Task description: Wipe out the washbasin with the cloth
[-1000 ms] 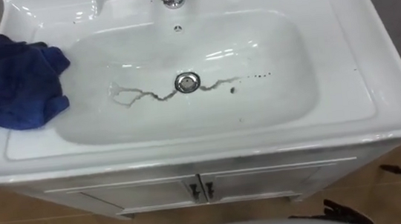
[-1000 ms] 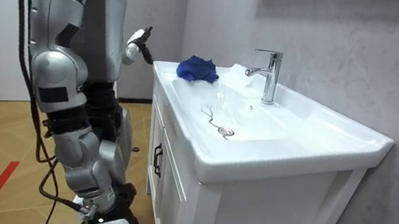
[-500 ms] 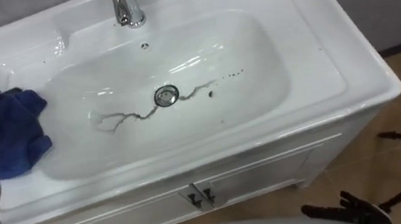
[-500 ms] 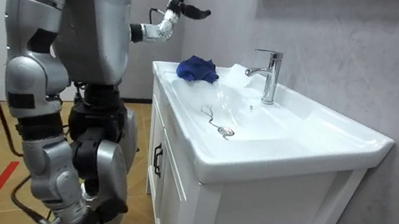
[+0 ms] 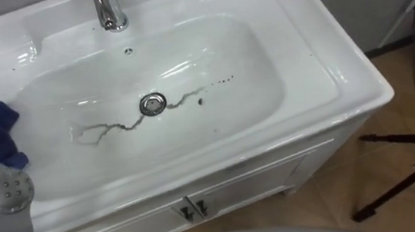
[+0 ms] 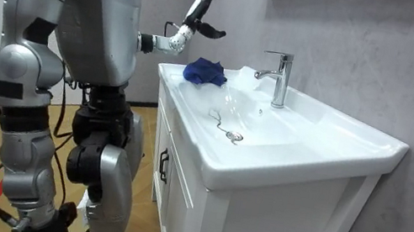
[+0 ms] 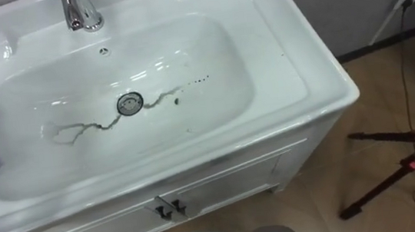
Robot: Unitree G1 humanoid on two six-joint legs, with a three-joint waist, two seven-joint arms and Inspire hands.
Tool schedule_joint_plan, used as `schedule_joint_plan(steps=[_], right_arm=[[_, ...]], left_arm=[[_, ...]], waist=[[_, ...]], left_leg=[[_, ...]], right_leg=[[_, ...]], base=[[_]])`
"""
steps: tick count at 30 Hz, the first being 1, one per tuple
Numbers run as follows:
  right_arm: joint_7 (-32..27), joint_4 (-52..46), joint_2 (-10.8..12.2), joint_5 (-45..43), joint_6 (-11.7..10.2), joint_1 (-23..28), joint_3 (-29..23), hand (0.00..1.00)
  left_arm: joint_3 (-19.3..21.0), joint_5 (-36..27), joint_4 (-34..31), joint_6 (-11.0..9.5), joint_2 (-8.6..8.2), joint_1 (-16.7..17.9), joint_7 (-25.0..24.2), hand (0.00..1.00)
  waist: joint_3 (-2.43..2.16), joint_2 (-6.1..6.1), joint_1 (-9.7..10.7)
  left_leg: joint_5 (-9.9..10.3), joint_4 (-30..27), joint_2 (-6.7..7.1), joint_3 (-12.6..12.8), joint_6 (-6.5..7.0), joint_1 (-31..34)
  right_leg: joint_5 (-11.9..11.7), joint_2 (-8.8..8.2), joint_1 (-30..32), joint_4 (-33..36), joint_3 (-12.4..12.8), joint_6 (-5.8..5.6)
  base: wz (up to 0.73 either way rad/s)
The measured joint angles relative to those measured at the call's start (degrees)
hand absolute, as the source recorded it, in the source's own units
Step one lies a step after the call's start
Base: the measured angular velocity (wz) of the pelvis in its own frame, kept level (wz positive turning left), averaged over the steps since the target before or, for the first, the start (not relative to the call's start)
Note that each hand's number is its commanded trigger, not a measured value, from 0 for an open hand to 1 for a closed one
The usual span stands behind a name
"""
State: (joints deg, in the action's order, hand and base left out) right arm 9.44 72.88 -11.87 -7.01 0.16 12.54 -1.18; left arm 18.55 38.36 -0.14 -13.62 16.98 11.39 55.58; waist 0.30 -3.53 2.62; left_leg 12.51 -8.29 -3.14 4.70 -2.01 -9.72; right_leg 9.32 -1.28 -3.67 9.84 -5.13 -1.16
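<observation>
Above the left end of the white tabletop, the left hand hangs in the air with its fingers straight and spread, clasping nothing. A crumpled blue cloth lies on the ledge below it, apart from the hand. The basin sinks into the tabletop just beyond the cloth, on the room view's right.

The basin is glossy white. A thin dark streak wanders across its floor from the left, through the chrome drain, and ends in a few specks on the right. A chrome tap stands at the back rim.

Half a second ago the hand stood a little further from the basin. It now reaches closer over the cloth. Cloth and streak lie as before.
</observation>
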Motion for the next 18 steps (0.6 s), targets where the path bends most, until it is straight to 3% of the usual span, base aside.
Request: schedule_joint_plan(steps=[7, 13, 18], right_arm=[[0.9, 0.0, 0.1, -0.2, 0.5, -2.2, 2.4, 0.0], [2.1, 0.2, 0.5, -0.2, 1.2, -2.1, 3.5, 0.0], [2.6, 0.2, 0.8, -0.1, 1.9, -1.5, 4.4, 0.0]], left_arm=[[-3.6, 0.0, 0.2, 0.2, -0.04, 0.2, 0.0, 0.0], [-5.5, -0.1, 3.0, 1.2, -0.81, 0.7, -0.3, 0.0], [-6.9, -0.1, 5.5, 2.2, -0.93, 0.6, -0.6, 0.0]], waist=[[-0.01, -0.38, 0.1], [-0.11, 0.28, 0.4], [-0.5, 1.04, 0.4]], left_leg=[[0.0, 0.0, -0.08, 0.0, 0.0, 0.2], [0.0, 0.0, -0.11, 0.0, 0.0, 0.2], [0.0, 0.1, -0.12, 0.0, 0.0, 0.4]], right_leg=[[0.0, 0.07, 0.7, 0.9, 0.1, 0.05], [-0.1, 0.05, 0.7, 0.9, -0.2, 0.08], [-0.2, 0.03, 0.6, 0.8, -0.3, 0.09]], base=[[0.0], [0.02], [0.0]])
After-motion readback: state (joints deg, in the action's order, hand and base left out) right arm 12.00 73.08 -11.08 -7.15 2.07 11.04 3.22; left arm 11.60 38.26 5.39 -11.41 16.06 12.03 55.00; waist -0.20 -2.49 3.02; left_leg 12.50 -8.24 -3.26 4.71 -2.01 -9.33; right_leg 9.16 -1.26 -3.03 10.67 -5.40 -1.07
